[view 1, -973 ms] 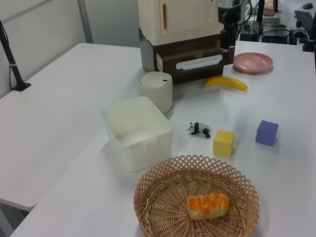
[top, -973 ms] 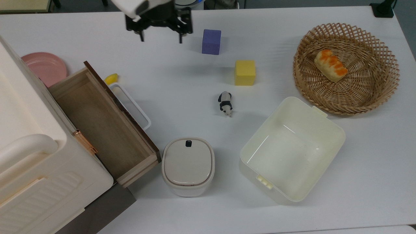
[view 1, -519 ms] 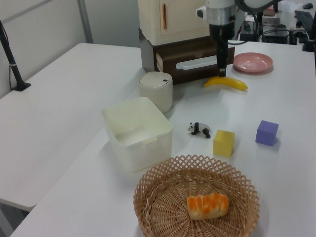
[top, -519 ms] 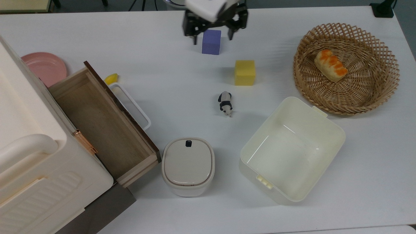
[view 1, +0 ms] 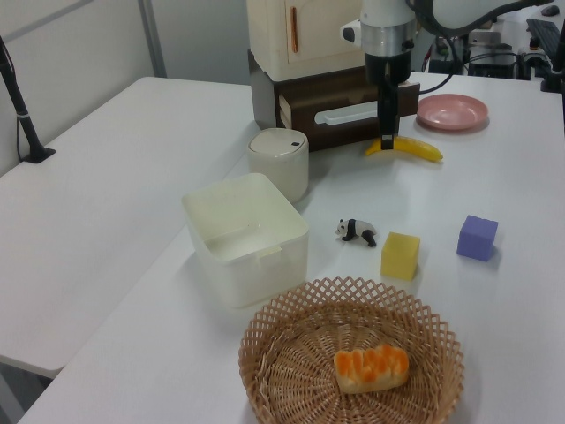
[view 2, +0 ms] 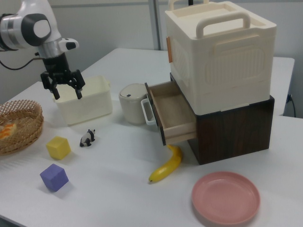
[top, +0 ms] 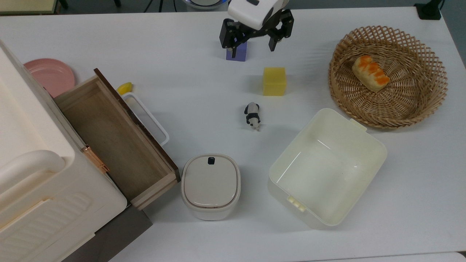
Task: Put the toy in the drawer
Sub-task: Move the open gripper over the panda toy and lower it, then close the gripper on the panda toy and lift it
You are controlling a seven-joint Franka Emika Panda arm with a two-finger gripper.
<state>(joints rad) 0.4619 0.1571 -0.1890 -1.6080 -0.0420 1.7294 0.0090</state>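
Top view: gripper (top: 253,48) now rightward over purple cube (top: 238,54), fingers spread, empty.

Tiny black-and-white panda toy (top: 252,116) (view 1: 357,231) (view 2: 87,137) lying on bare tabletop. Light-wood drawer (top: 113,140) (view 2: 174,113), dark front, white loop handle, pulled open, well apart from toy.

bright even light, soft shadows (bin glare)

Gripper (top: 253,48) raised, pointing down, fingers spread
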